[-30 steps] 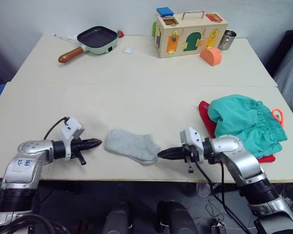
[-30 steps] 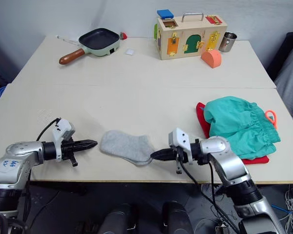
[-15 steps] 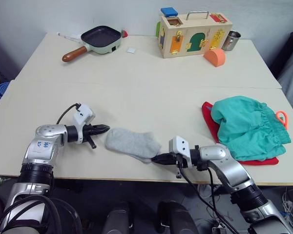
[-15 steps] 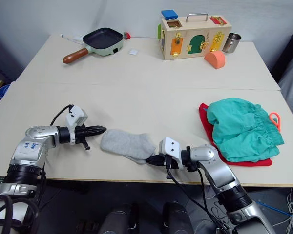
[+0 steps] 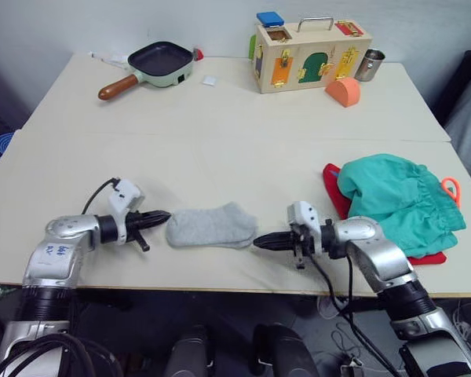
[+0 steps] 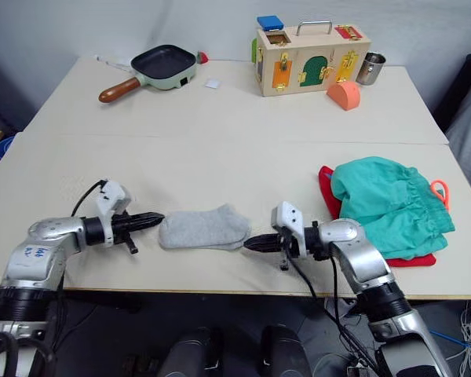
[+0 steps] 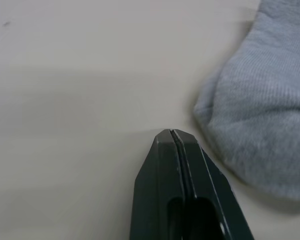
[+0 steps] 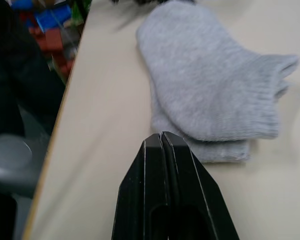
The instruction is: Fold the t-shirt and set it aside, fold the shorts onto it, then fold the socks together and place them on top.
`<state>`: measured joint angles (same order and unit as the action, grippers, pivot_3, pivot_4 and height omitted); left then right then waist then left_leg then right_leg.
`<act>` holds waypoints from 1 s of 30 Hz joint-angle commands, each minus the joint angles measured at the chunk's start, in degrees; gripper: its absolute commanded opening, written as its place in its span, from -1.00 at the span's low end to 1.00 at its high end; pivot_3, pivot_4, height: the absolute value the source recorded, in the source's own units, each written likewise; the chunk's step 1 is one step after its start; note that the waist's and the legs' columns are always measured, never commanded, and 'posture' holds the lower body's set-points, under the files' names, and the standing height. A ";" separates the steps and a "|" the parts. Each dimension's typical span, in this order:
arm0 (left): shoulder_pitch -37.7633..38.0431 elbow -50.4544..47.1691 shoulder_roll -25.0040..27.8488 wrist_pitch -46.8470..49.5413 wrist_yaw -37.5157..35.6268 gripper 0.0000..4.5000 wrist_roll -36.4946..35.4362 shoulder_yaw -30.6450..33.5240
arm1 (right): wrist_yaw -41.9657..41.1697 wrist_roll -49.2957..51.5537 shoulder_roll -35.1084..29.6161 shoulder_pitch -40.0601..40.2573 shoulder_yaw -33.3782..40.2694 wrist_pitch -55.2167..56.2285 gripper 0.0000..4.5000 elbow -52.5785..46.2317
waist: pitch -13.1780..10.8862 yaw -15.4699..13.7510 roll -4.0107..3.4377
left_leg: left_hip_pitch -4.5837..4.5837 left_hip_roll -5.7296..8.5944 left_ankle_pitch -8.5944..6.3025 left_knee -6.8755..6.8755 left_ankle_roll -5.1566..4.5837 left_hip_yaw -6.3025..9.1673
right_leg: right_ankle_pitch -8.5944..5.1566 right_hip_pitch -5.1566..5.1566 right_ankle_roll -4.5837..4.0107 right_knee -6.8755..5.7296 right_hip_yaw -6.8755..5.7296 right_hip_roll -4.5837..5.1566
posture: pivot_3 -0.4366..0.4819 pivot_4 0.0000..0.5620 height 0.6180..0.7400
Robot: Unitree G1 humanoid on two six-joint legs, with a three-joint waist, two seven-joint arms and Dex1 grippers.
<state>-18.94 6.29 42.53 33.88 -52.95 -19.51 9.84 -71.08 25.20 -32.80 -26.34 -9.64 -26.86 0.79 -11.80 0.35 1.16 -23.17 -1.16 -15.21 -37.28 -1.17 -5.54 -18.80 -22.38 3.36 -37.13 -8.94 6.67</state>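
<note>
1. Lying flat near the tabletop's front edge, the socks (image 5: pixel 211 225) sit one on the other between your two grippers, cuffs toward the right one.
2. Your left gripper (image 5: pixel 164 215) points at the socks' toe end, its tip just beside the fabric but not touching; its fingers (image 7: pixel 177 150) are pressed together with nothing between them.
3. Your right gripper (image 5: pixel 258 244) points at the cuff end from the other side, just off the fabric; its fingers (image 8: pixel 162 150) are likewise pressed together and hold nothing.
4. You have the shorts (image 5: pixel 396 199) bunched on top of the t-shirt (image 5: pixel 330 185) near the tabletop's right edge, well apart from the socks. Red shows along the pile's left and front sides, and the orange drawstring (image 5: pixel 447 188) sticks out on the right.
5. Along the far edge you have a pan (image 5: pixel 157 62) toward the left corner, and a wooden box (image 5: pixel 310 51), an orange block (image 5: pixel 342 91) and a metal cup (image 5: pixel 366 64) toward the right.
</note>
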 commanded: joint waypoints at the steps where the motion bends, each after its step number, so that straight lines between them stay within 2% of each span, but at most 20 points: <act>1: 0.52 -6.14 2.83 7.64 -2.61 -0.60 -7.69 5.40 | 2.11 5.32 -1.77 -2.55 3.54 -10.41 -0.57 -4.34 | 0.00 -0.13 0.00 | -0.01 -0.01 0.00 0.00 0.00 0.02 | 0.00 0.00 0.00 0.03 -0.01 0.01 | -0.05 -0.47 1.00; 4: 0.11 -8.89 5.35 19.16 -3.49 -0.18 -13.93 6.47 | 5.91 5.73 -4.70 -5.47 2.08 -23.35 -0.12 -6.01 | -0.01 -0.15 -0.01 | -0.01 0.00 -0.01 0.01 0.00 0.03 | 0.00 0.01 -0.01 0.04 0.01 0.05 | -0.05 -0.47 1.00; 6: -0.25 -9.83 6.04 22.62 -3.50 0.10 -15.64 5.33 | 7.13 6.77 -4.01 -7.51 1.66 -27.48 0.18 -5.49 | -0.01 -0.21 -0.01 | 0.00 0.01 -0.02 0.01 0.01 0.03 | 0.00 -0.03 -0.01 0.04 0.03 0.07 | -0.05 -0.47 1.00; 10: -2.23 -9.14 4.92 24.31 -0.12 0.12 -14.00 1.65 | 9.93 3.12 -1.52 -11.60 -1.51 -27.30 0.78 -1.35 | -0.01 -0.18 -0.01 | -0.02 0.03 -0.02 0.07 0.02 0.02 | 0.00 -0.03 -0.02 0.07 0.02 0.05 | -0.05 -0.47 1.00; 15: -3.61 -7.55 4.71 23.62 0.04 0.12 -13.28 -1.55 | 12.09 -0.31 1.37 -14.32 -4.37 -25.47 0.78 2.28 | -0.01 -0.10 -0.01 | -0.05 0.04 -0.01 0.10 0.03 -0.05 | 0.00 -0.08 -0.02 0.02 0.03 0.01 | -0.05 -0.47 1.00; 22: -3.63 -7.46 4.58 23.48 0.38 0.12 -13.42 -2.65 | 12.18 0.16 3.72 -15.04 -3.87 -25.59 0.78 1.72 | -0.01 -0.10 -0.01 | -0.08 0.04 -0.01 0.07 0.03 -0.06 | 0.00 -0.08 -0.01 -0.18 0.04 0.00 | -0.05 -0.47 1.00; 26: -3.49 -7.48 4.32 23.31 0.30 -0.27 -13.74 -2.67 | 12.41 0.75 4.31 -15.03 -3.50 -26.56 0.79 0.88 | -0.01 -0.06 -0.01 | -0.09 0.04 -0.01 0.07 0.03 -0.06 | 0.00 -0.09 -0.02 -0.19 0.04 0.00 | -0.05 -0.47 1.00; 30: -3.35 -7.74 3.50 23.58 0.49 -0.81 -13.78 -3.39 | 13.23 0.08 4.81 -14.93 -3.42 -25.51 0.40 1.11 | -0.01 -0.09 -0.01 | -0.09 0.04 -0.01 0.07 0.03 -0.06 | 0.00 -0.09 -0.01 -0.19 0.05 0.00 | -0.05 -0.47 1.00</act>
<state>-22.21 -1.14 46.44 58.08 -52.58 -33.03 6.32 -58.16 24.65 -28.49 -40.30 -14.70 -53.40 3.69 -11.81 0.26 1.14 -23.26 -1.12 -15.22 -37.21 -1.14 -5.59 -18.80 -22.47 3.35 -37.33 -8.89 6.67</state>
